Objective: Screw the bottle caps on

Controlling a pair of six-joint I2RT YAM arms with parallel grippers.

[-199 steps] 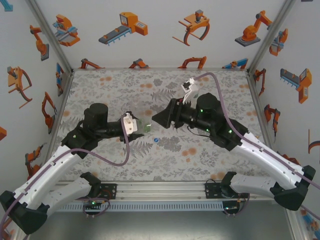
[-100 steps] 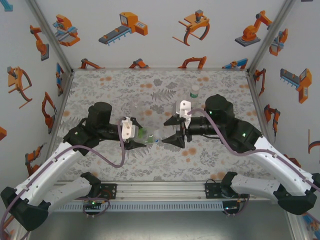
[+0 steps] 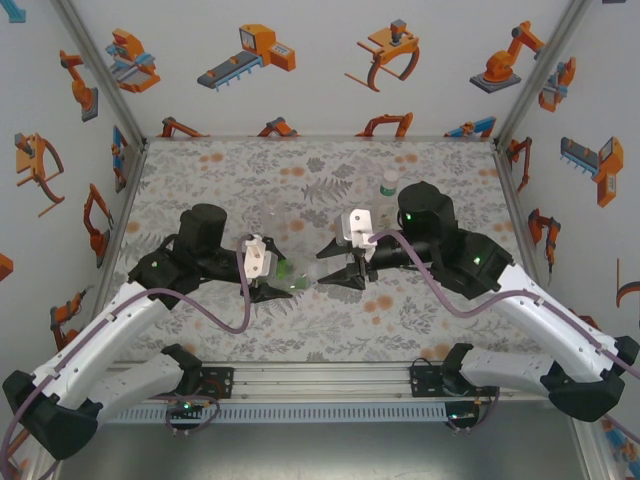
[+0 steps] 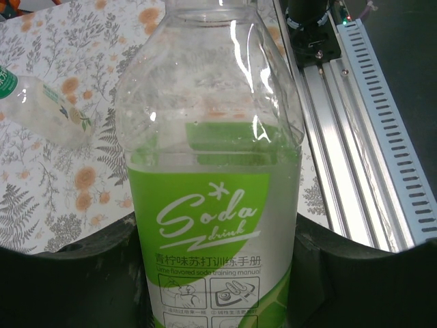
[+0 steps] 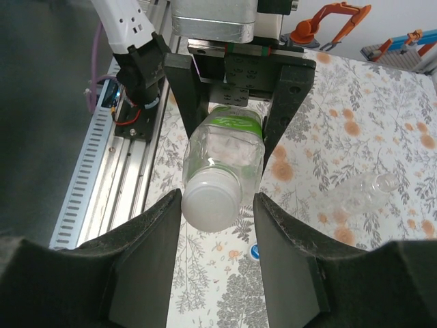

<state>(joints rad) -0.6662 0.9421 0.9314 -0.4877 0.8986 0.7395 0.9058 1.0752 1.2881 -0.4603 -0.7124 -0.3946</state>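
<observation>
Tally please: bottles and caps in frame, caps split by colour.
Bottles: 3 (soda bottle, standing bottle, clear bottle)
White cap: 1 (soda bottle's cap)
Green cap: 1 (standing bottle's cap)
Blue cap: 1
Total: 6

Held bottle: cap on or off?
On: a white cap covers the mouth of the bottle, between the jaws of the right gripper; tightness cannot tell.

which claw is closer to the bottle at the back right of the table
Right. The right claw, on the cap of the soda bottle, is just front-left of the back bottle; the left claw, holding it, is farther left.
</observation>
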